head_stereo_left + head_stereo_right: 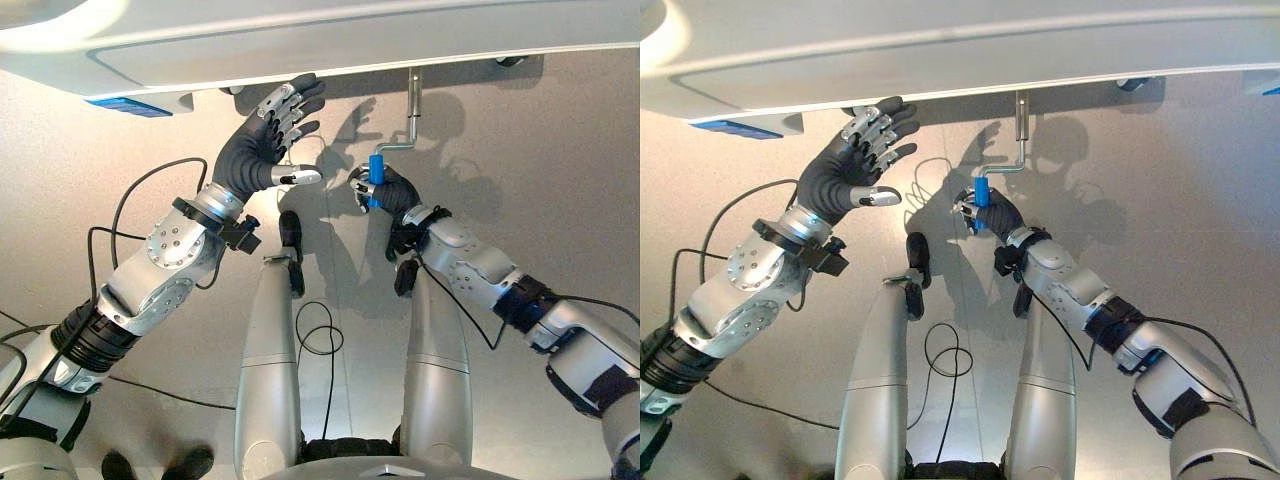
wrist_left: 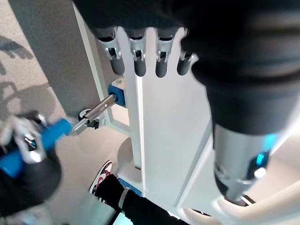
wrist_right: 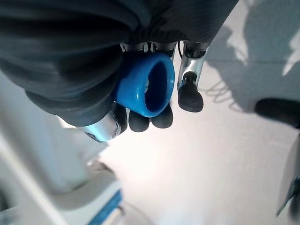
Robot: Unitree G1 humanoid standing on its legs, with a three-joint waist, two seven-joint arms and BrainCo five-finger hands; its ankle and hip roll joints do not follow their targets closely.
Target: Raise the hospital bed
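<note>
Your right hand [image 1: 385, 190] is clenched round the blue crank handle [image 1: 376, 170] at centre frame, under the bed [image 1: 330, 35] edge; your left hand [image 1: 262, 140], upper left, reaches up, fingers spread.

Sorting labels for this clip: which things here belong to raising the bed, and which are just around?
Part of the job:
- bed frame
- metal crank
- blue handle, gripped by the right hand
- left hand, open beside the frame

Just around:
- a person's shoe and dark sleeve
</note>
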